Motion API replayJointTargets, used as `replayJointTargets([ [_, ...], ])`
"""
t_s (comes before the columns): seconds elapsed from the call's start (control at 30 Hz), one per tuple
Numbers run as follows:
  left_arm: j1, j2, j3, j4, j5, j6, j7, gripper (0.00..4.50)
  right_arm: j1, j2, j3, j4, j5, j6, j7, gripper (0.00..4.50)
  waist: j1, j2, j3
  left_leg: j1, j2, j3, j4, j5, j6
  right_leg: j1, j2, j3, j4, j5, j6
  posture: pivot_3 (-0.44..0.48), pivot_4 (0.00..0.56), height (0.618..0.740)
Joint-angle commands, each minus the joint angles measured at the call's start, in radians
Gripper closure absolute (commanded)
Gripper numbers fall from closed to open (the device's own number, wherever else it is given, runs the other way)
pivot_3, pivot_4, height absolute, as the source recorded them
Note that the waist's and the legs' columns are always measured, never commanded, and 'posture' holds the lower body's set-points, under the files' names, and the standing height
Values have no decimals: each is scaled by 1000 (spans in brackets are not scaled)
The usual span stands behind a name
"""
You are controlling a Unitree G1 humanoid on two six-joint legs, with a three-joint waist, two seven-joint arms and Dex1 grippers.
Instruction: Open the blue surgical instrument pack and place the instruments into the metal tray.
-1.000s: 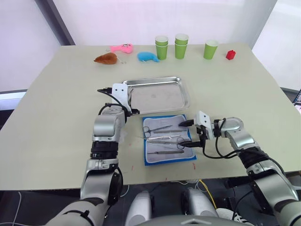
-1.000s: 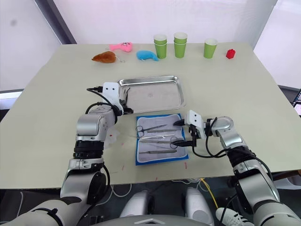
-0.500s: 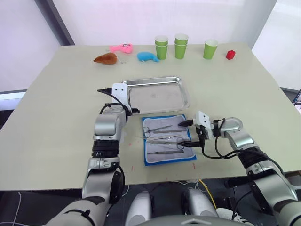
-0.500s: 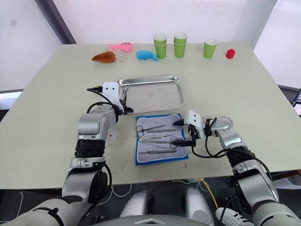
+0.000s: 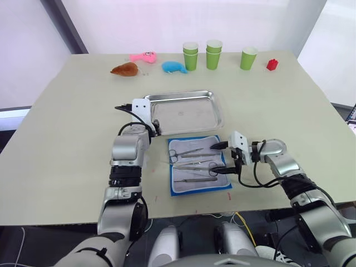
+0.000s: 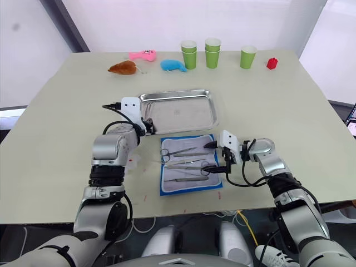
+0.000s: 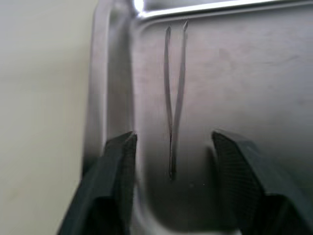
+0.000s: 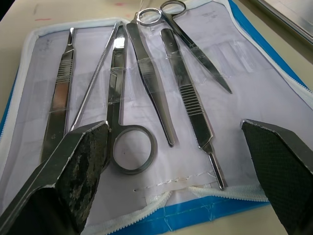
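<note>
The blue surgical instrument pack (image 5: 200,189) lies open near the table's front edge, pale lining up. Several instruments rest on it: scissors (image 8: 195,51), ring-handled forceps (image 8: 117,88), a ridged handle (image 8: 193,107) and a flat handle (image 8: 61,83). My right gripper (image 5: 221,158) is open at the pack's right edge, its fingers spread over the instruments and holding nothing. The metal tray (image 5: 186,95) sits just behind the pack. My left gripper (image 7: 172,142) hangs open over the tray's near left corner, where slim tweezers (image 7: 175,98) lie loose on the tray floor between its fingers.
Along the far edge stand green cups (image 5: 191,55), two stacked pairs (image 5: 214,54) and a single one, with a red block (image 5: 272,64) to their right. A blue plush toy (image 5: 175,67), a pink toy (image 5: 144,57) and a brown toy (image 5: 125,69) lie far left.
</note>
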Motion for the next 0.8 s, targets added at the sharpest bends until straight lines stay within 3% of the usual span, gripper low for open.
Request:
replayJointTargets([
  [0.03,-9,9,13,-32,4,-27,2,2092,84,-6,107,95,-123,63,-19,0,0,0,0,0,0,0,-1,0,0,0,0,0,0,0,0,0,150,740],
  [0.23,-15,14,-11,-78,-6,-76,-45,2092,84,-1,107,98,-123,61,-22,0,0,0,0,1,0,0,-2,1,-2,0,0,0,-1,0,1,0,150,740],
  [0.43,-17,65,-49,-104,-36,-162,-192,2092,85,2,106,98,-122,62,-26,0,0,-1,0,3,0,1,-5,2,-4,0,0,2,-1,-2,3,0,150,740],
  [0.7,42,232,-70,-132,-155,-360,-584,2092,86,5,105,98,-121,65,-27,0,-5,-1,1,5,-1,2,-9,3,-5,0,1,5,-2,-2,3,0,150,740],
  [0.8,89,331,-67,-159,-233,-397,-800,2092,86,5,105,99,-121,64,-25,0,-9,-1,1,5,-1,3,-9,3,-5,0,1,5,-2,-2,3,0,150,740],
])
